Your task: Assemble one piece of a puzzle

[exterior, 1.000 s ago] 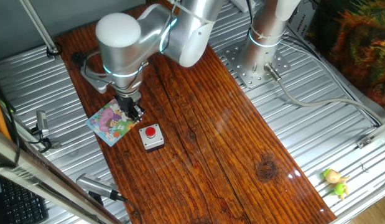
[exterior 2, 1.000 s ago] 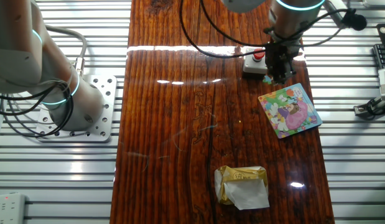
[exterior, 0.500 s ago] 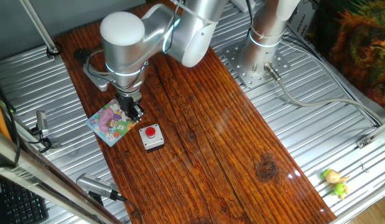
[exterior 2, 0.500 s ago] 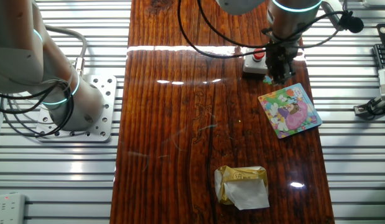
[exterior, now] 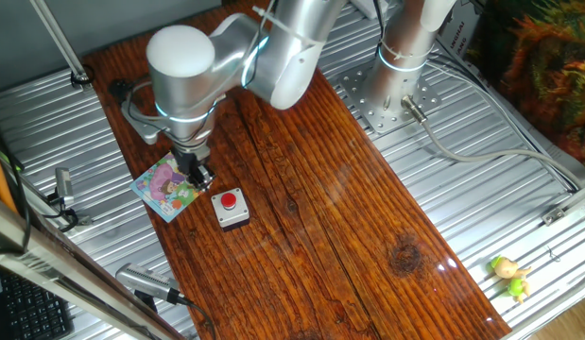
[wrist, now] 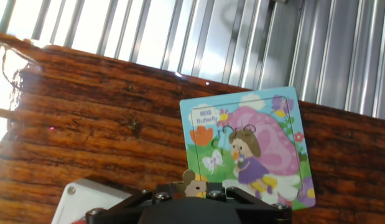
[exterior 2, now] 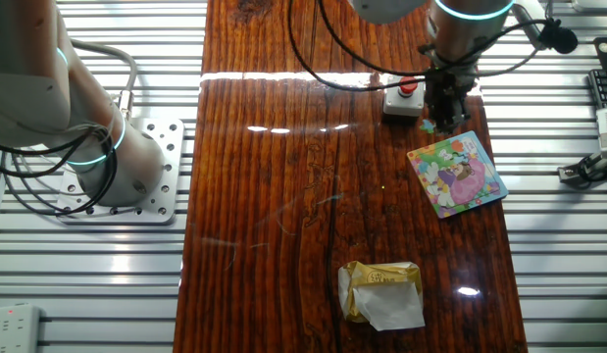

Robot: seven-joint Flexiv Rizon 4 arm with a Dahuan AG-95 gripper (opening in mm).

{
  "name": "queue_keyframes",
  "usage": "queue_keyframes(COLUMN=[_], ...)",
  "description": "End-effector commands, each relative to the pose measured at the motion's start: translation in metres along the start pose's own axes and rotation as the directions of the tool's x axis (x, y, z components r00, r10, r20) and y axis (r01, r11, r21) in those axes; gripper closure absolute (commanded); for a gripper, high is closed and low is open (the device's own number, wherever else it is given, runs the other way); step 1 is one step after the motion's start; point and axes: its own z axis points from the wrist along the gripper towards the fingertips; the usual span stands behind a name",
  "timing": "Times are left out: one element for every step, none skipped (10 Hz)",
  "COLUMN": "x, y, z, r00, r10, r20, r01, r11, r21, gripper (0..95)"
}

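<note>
**Claw drifting over the corner of the puzzle**

Since half a second ago, we are seeing the claw (exterior: 197,178) sliding a little toward the puzzle (exterior: 166,186); in the other fixed view it is still sitting near the board's upper corner, much as before.

We are looking at the claw (exterior 2: 446,120) hanging just between the grey button box (exterior 2: 403,100) and the puzzle (exterior 2: 456,174), at the board's near corner. In the hand view, we are seeing the piece (wrist: 190,184) poking up between the fingers, a small whitish bit with a brown mark, so the claw is pinched nearly closed around it. That piece is hovering right at the lower edge of the puzzle (wrist: 248,148), where a bite of the picture is missing by the orange flower. We cannot tell whether the piece is touching the board or the table (wrist: 86,124).

The puzzle is lying flat on the dark wooden table (exterior: 311,217), close to its edge. The button box (exterior: 230,208) is sitting just beside the board, red button up. Well apart, a crumpled gold and white wrapper (exterior 2: 382,292) is resting on the table.
</note>
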Motion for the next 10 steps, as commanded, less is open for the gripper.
queue_keyframes(x=[-0.004, -0.009, -0.014, -0.019, -0.025, -0.029, -0.032, -0.036, -0.039, -0.041], y=[-0.004, -0.009, -0.013, -0.019, -0.024, -0.028, -0.031, -0.036, -0.04, -0.043], z=[-0.003, -0.004, -0.004, -0.004, -0.004, -0.003, -0.001, 0.003, 0.008, 0.011], r00=[1.0, 1.0, 1.0, 0.999, 1.0, 0.999, 1.0, 1.0, 1.0, 1.0], r10=[-0.007, -0.013, -0.017, -0.023, -0.016, -0.017, -0.016, -0.012, -0.006, 0.0], r20=[-0.005, -0.015, -0.021, -0.025, -0.026, -0.029, -0.027, -0.025, -0.021, -0.021], r01=[0.007, 0.013, 0.017, 0.023, 0.016, 0.016, 0.015, 0.011, 0.005, -0.001], r11=[1.0, 1.0, 1.0, 1.0, 1.0, 1.0, 0.999, 0.999, 1.0, 1.0], r21=[-0.006, -0.009, -0.012, -0.014, -0.026, -0.025, -0.028, -0.032, -0.03, -0.031], gripper=[95.0, 95.0, 95.0, 95.0, 95.0, 95.0, 95.0, 95.0, 95.0, 95.0])
